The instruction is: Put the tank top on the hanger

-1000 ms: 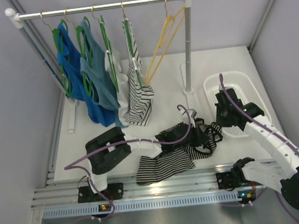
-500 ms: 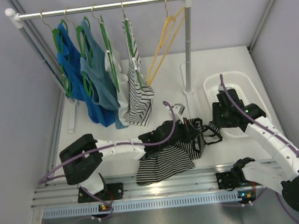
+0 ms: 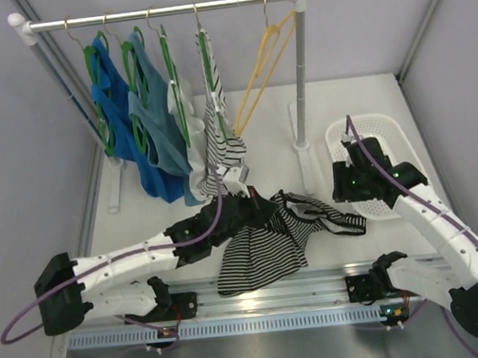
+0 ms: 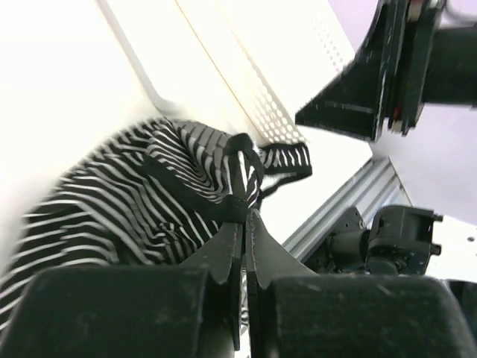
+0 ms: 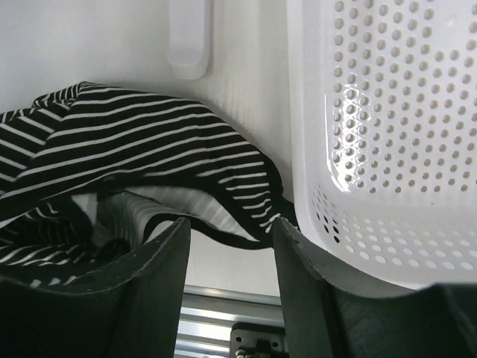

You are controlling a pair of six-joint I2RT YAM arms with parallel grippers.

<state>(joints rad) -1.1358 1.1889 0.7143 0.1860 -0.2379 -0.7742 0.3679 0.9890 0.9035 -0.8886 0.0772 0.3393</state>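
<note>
The tank top [image 3: 271,244] lies crumpled on the table's near middle, its black straps trailing right toward the basket. My left gripper [image 3: 257,204] is shut on a black strap of the tank top [image 4: 149,201], and its fingertips [image 4: 237,231] pinch the edging. My right gripper [image 3: 348,195] is open and empty, low by the basket's left side. In the right wrist view the gripper [image 5: 231,231] hovers over a strap of the tank top [image 5: 112,149]. The yellow-orange hanger [image 3: 262,67] hangs bare at the right end of the rail.
A clothes rack [image 3: 163,11] at the back holds blue tops [image 3: 132,121] and a paler striped top [image 3: 219,147] on green hangers. A white perforated basket [image 3: 387,131] stands at the right and also shows in the right wrist view [image 5: 387,149]. The rack's right post [image 3: 299,80] stands behind the tank top.
My left gripper has swung left and back toward the rack, dragging the tank top with it and stretching the straps out. The right gripper has shifted slightly left.
</note>
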